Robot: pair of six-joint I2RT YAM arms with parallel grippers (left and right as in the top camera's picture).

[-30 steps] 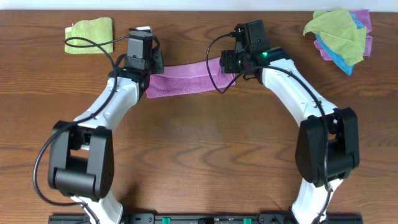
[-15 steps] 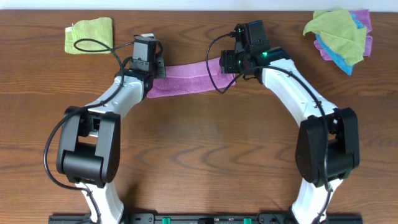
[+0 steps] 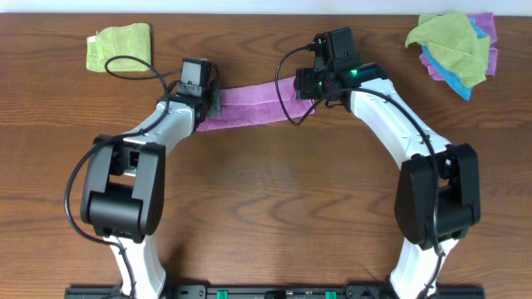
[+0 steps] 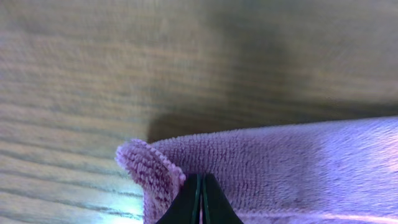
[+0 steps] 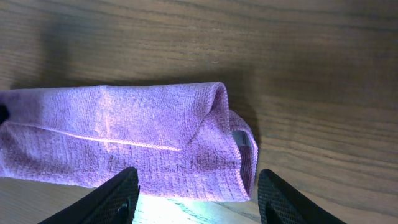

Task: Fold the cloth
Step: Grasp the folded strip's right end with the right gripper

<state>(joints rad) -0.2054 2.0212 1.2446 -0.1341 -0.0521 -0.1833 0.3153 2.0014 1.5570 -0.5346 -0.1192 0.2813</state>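
Since a second ago the cloth's [image 3: 253, 104] left corner has come down, pinched in our clenched left end effector [image 4: 200, 200]. It lies as a narrow strip on the tabletop [image 3: 266, 191], its other end under our released right end effector [image 5: 198, 194]. We judge another fold is beginning, which needs that corner carried across.

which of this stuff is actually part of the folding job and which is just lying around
In the job: purple cloth; left gripper, shut on its corner; right gripper, open over its other end.
Lying about: green cloth, top left; heap of green, blue and purple cloths, top right.
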